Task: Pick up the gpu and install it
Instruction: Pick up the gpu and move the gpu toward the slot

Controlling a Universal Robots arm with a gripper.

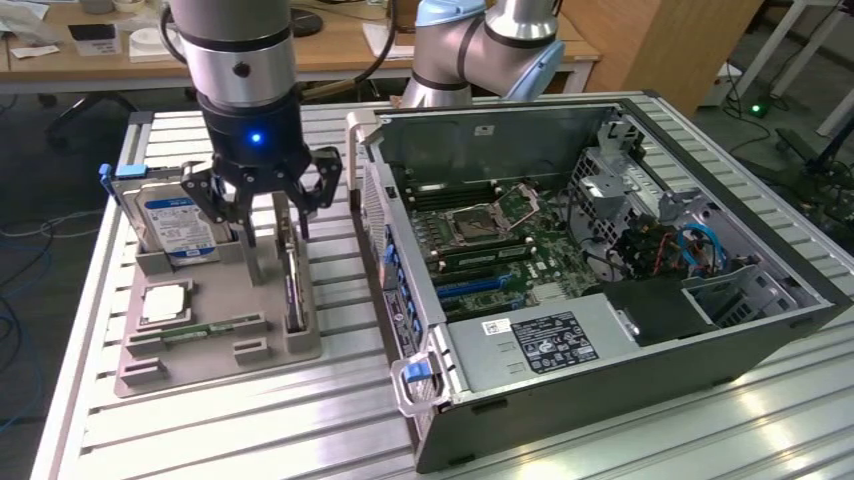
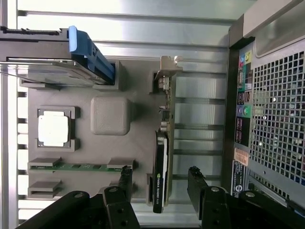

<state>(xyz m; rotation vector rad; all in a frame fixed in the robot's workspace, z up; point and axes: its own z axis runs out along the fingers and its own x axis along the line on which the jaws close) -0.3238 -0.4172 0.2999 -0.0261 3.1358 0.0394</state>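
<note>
Below the gripper, gpu partly hidden

The surface is showing ribbed bare metal, satin and catching pale glare. The parts tray is presenting as matt grey plastic, faintly grainy. The gpu is wearing a glossy black plastic shroud, its end bracket gleaming as bright sheet metal. The hard drive is showing silver metal under a blue-and-white paper label, with a smooth blue plastic carrier. The processor is showing a dull metal lid. The computer case is showing dark matt metal, perforated at the back. The hand is looking matt black; the arm is shining as smooth silver-grey metal. The desk is showing warm wood.
</note>
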